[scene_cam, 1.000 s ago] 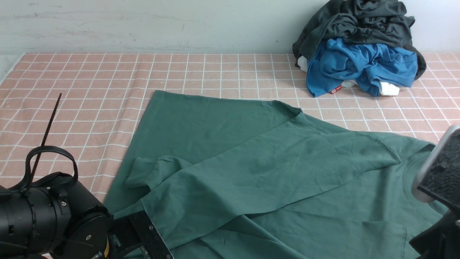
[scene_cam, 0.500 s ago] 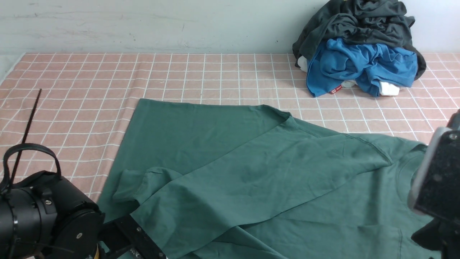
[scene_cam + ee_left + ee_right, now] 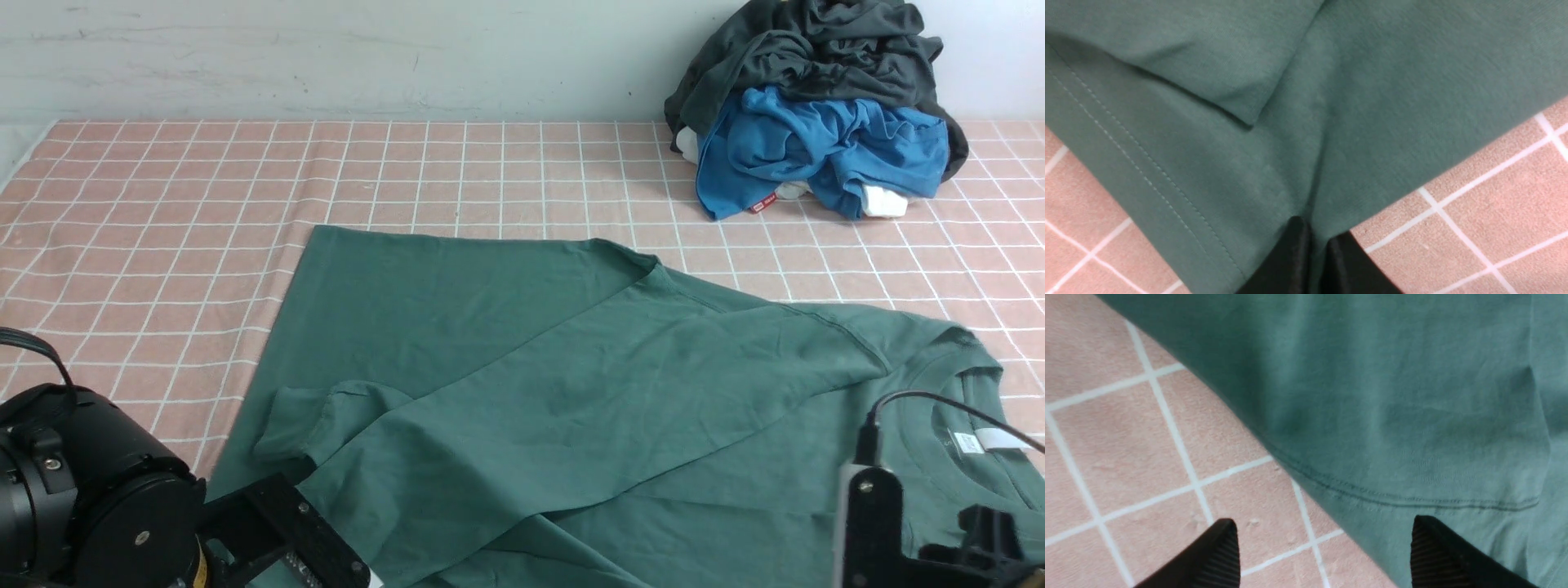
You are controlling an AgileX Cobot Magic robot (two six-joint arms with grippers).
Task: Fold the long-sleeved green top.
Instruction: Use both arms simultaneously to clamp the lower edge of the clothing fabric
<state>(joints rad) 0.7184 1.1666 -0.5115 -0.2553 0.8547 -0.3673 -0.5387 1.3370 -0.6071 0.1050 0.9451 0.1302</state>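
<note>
While our left gripper (image 3: pixel 1316 239) pinches the hem of the green top (image 3: pixel 522 384), which is spread across the near middle of the checked cloth (image 3: pixel 163 204), our right gripper (image 3: pixel 1322 522) stands wide and empty over its edge. Pulling one-handed could skew or bunch the sleeve fold. Open cloth lies left and beyond; the clothes pile (image 3: pixel 816 106) crowds the far right.

Soft, even, bright light filled the scene, without glare. The front view was sharp, and only faint shadows sat under the folds of the large dark-green cotton long-sleeved top (image 3: pixel 571 392). Both wrist views were close and slightly blurred, the weave smeared.
</note>
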